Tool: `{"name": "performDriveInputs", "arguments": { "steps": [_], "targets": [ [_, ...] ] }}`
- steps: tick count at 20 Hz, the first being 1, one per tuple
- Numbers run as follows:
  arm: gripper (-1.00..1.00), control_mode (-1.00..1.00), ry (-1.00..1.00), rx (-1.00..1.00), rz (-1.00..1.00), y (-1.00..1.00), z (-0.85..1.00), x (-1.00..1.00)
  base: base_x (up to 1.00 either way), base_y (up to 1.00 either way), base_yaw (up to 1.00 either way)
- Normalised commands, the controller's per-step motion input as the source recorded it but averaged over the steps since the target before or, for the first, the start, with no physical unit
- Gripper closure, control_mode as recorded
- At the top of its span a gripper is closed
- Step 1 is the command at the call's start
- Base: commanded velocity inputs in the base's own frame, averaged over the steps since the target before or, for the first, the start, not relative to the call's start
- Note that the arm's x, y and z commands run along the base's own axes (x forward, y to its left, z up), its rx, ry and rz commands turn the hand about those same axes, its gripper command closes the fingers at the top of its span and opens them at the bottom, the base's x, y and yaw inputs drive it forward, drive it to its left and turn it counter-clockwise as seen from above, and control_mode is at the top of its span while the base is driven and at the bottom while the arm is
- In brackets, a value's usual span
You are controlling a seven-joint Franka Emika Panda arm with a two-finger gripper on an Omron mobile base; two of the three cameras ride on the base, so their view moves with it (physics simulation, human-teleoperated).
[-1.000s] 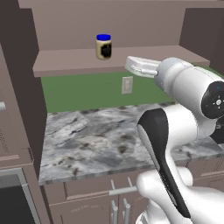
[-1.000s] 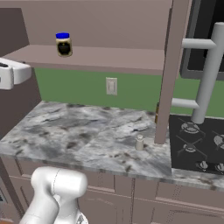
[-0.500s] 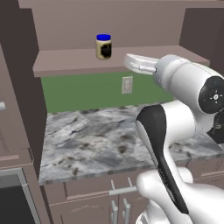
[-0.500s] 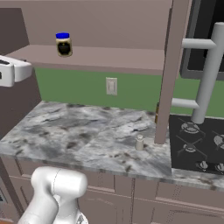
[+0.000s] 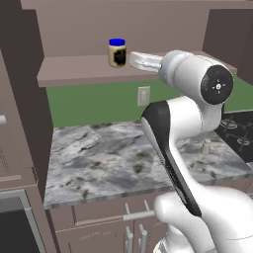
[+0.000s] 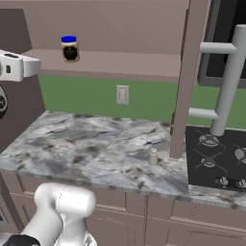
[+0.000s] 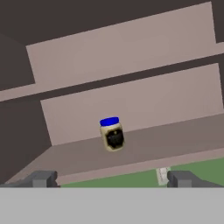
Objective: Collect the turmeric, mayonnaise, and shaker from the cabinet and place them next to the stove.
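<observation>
1. Hand (image 7: 111, 178) empty, fingers spread wide, level with cabinet (image 6: 120, 29) shelf.
2. Mayonnaise (image 7: 112, 134) upright on shelf, at 12 o'clock of hand.
3. Shaker (image 6: 153, 156) on counter (image 6: 96, 153), beside stove (image 6: 216, 158).

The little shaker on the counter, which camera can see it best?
The right base view: the shaker stands in plain sight on the marble counter, just left of the stove. In the left base view it stands beside the arm, small but in full view.
</observation>
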Motion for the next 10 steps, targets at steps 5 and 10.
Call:
{"name": "performDriveInputs", "arguments": {
  "steps": [5,10],
  "targets": [
    [-1.0,-1.0,0.1,-0.07,0.0,0.1,0.18,0.43,0.0,0.0,0.0],
    [-1.0,-1.0,0.09,-0.08,0.0,0.02,0.2,0.41,0.0,0.0,0.0]
  ]
}}
